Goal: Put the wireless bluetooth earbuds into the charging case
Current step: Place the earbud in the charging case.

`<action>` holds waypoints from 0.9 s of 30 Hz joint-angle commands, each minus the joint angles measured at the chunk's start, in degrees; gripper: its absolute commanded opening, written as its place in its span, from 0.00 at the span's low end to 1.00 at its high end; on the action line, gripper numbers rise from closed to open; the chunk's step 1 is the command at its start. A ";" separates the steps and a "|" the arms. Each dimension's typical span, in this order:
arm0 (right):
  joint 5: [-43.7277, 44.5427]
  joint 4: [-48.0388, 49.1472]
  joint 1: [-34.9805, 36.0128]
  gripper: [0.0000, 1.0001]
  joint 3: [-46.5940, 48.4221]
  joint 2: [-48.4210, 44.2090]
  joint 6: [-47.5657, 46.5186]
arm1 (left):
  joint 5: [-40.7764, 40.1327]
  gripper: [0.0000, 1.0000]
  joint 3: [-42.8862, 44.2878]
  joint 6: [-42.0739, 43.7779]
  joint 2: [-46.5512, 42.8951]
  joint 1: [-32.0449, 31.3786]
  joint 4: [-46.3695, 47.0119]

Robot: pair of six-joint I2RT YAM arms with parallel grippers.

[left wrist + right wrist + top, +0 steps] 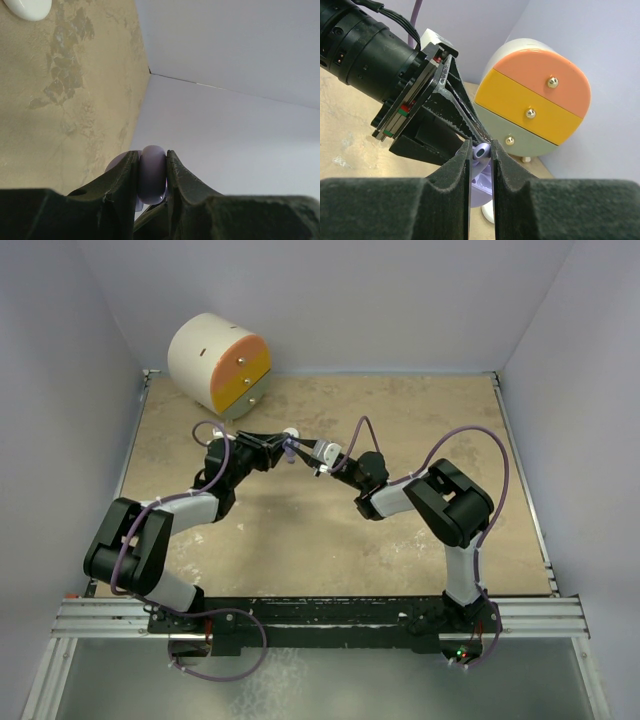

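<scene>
Left wrist view, lower centre: our left end effector (152, 161) is clamped tight on the lilac case (152, 177). Right wrist view, lower centre: our right end effector (481, 146), nearly closed, pinches the purple earbud (480, 152) just beside the case. We should line it up squarely, then press gently.

Grippers meeting tip to tip
The right gripper (482, 146) is pinching a purple earbud (481, 151) beside the lilac case (481, 192) the left gripper (479, 139) is gripping, a round three-drawer cabinet (535, 105) standing behind.
</scene>
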 commanded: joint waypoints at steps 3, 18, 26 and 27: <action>-0.83 44.74 -0.03 0.00 -0.07 -2.52 -1.03 | 0.77 0.00 2.20 0.81 -2.34 -0.66 1.05; -0.91 45.09 -0.20 0.00 -1.13 -2.55 -1.15 | 0.44 0.00 2.47 0.56 -3.12 -0.86 0.93; -0.38 45.52 -0.41 0.00 -1.75 -2.73 -1.43 | 0.48 0.00 2.31 -0.73 -3.07 -0.84 2.38; -0.27 45.60 -0.43 0.00 -1.62 -2.73 -1.43 | 0.59 0.00 2.28 -0.77 -3.10 -0.83 2.66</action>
